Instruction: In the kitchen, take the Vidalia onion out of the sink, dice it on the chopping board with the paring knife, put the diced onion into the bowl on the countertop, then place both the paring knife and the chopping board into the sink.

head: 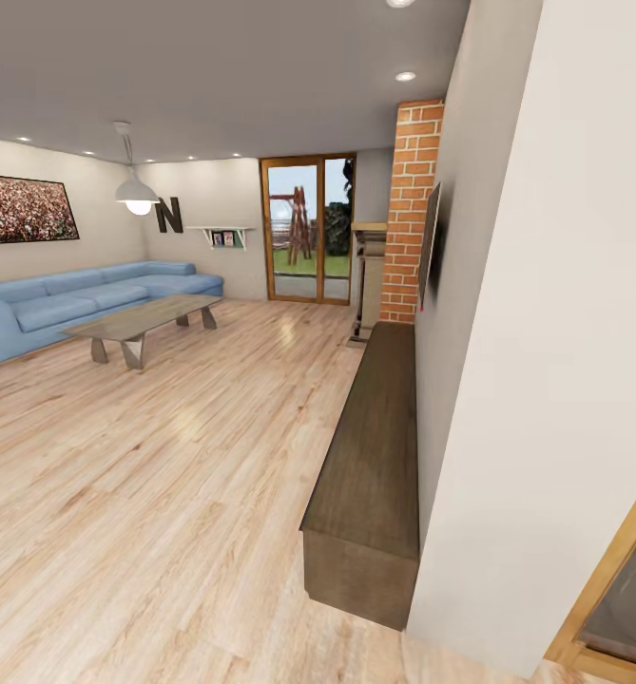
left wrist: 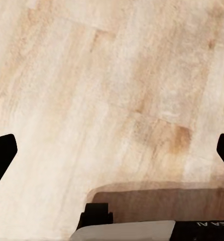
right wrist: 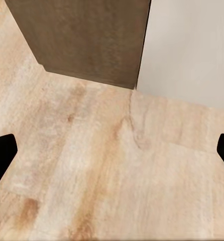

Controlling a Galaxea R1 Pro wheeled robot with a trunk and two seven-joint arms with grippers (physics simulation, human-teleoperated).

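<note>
I am in a living room; the kitchen, sink, Vidalia onion, chopping board, paring knife, bowl and countertop are out of view. My left gripper [left wrist: 112, 150] hangs over the pale wooden floor [left wrist: 92, 90], its dark fingertips [left wrist: 2, 153] spread wide with nothing between them. My right gripper [right wrist: 112, 150] is open too, above floor planks [right wrist: 107, 170] close to the end of a low brown cabinet [right wrist: 87, 35] and a white wall corner [right wrist: 192, 45].
A long low brown cabinet [head: 370, 456] runs along the white wall [head: 536, 361] on my right, and a brick column [head: 411, 209] stands behind it. A blue sofa [head: 80, 299] and coffee table [head: 146, 321] sit far left. Glass doors [head: 308, 233] lie ahead. A wooden door frame [head: 612, 570] is at the near right.
</note>
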